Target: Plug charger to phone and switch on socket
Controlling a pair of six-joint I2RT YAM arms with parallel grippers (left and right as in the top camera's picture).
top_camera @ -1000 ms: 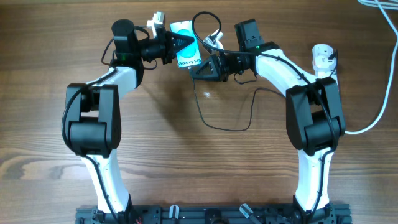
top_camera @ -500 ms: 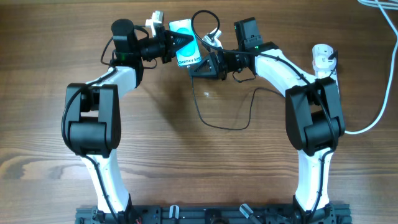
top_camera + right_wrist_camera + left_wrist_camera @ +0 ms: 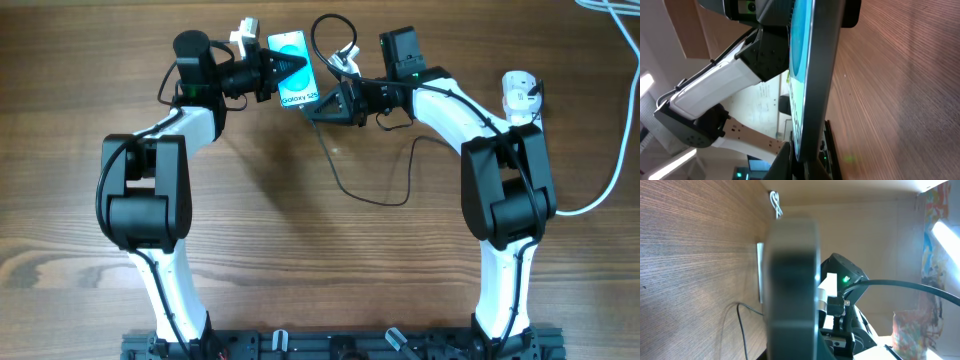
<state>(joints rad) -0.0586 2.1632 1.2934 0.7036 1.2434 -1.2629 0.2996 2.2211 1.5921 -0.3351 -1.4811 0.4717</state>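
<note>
The turquoise-screened dark-edged phone (image 3: 298,90) is held up between the arms, clamped in the closed left gripper (image 3: 283,67). The right gripper (image 3: 316,108), also closed, apparently pinches the thin black charger cable (image 3: 345,187) at the phone's lower end. Whether the plug is seated is hidden. The white elongated power-strip socket (image 3: 520,95) lies well apart, probably still to be switched on.

Brown wood-grain table (image 3: 300,290) throughout; pale beige wall (image 3: 875,240) behind; bright light patch (image 3: 946,230) at right edge of left wrist view.
</note>
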